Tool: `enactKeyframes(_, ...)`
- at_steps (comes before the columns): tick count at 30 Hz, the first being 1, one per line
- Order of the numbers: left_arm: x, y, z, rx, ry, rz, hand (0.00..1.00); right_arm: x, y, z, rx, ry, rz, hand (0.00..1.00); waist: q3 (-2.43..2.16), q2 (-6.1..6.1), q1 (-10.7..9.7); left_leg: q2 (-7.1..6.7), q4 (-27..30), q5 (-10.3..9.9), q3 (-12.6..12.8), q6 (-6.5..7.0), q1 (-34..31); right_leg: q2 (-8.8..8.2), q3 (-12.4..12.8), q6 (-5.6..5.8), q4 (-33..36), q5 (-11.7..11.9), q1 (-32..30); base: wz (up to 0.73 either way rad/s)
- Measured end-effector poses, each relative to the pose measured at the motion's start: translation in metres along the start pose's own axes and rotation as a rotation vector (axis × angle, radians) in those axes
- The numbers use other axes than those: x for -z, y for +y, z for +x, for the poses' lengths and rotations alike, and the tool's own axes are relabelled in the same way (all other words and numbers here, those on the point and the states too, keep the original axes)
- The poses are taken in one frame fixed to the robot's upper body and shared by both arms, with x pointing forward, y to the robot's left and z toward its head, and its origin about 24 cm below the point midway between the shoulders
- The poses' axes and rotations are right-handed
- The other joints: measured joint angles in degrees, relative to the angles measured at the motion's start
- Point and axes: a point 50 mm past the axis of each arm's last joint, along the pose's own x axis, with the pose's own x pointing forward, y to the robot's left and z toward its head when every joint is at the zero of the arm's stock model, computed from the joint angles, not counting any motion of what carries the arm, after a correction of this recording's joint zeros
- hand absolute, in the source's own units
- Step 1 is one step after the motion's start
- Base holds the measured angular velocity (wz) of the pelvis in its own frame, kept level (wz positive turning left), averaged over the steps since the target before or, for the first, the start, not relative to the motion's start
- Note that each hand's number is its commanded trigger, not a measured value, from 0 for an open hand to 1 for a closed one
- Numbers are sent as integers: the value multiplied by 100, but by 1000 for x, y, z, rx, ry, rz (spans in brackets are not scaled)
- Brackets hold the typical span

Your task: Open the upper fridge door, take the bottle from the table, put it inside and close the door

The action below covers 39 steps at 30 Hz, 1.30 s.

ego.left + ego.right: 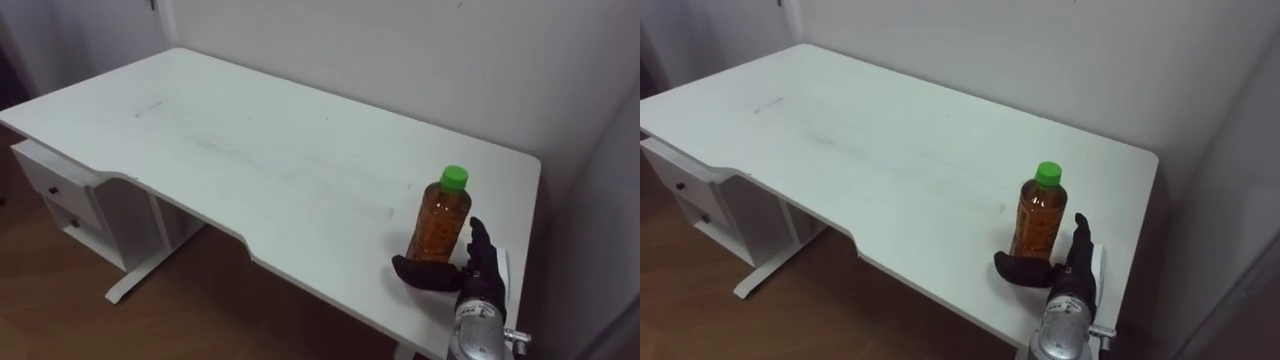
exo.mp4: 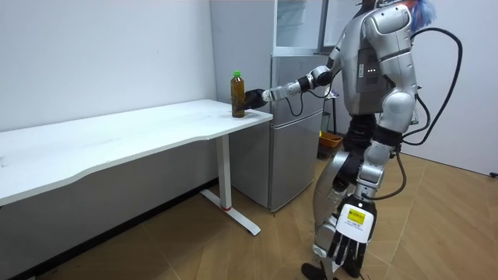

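The clear plastic bottle of brown drink (image 1: 439,218), green cap (image 1: 455,177) on, stands straight up near the right end of the white table (image 1: 250,150), beside my right hand (image 1: 480,275). The grey fridge (image 2: 296,132) stands close by.

Soft, even indoor light falls from above. The white table (image 1: 250,150) is the brightest surface in the eye views, with no hard glare. The drawers (image 1: 60,190) beneath it lie in shade. Light passes through the bottle (image 1: 440,218), giving an amber glow. In the room view the floor (image 2: 233,257) carries a dull sheen, and the wall (image 2: 140,183) under the table is shadowed.
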Motion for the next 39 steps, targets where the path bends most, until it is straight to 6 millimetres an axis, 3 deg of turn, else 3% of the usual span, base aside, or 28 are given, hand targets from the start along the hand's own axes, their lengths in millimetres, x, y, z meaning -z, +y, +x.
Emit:
enactKeyframes(23, 0, 1, 1, -4, 3, 2, 0, -9, 3, 1, 51, -25, 21, 0, 3, 48, 181, 0, -31, 52, -41, -22, -104, 1, -66, -22, 0, 13, -99, 0)
enactKeyframes(36, 1, 1, 1, -1, 19, -101, 0, -12, 7, 0, 38, -37, 16, 0, -12, -71, 193, -1, -28, 53, -54, -23, -115, -2, -95, -21, 2, 13, -98, 0)
enactKeyframes(37, 1, 1, 1, -1, 18, -101, 0, -13, 7, 0, 38, -37, 16, 38, -13, -74, 193, -1, -28, 53, -54, -24, -115, -2, -96, -21, 2, 13, -98, 0)
enactKeyframes(39, 0, 1, 1, -5, 16, -102, 0, -13, 7, 0, 44, -38, 16, 100, -21, -88, 194, -1, -27, 54, -54, -24, -113, -2, -102, -21, 2, 13, -95, 0)
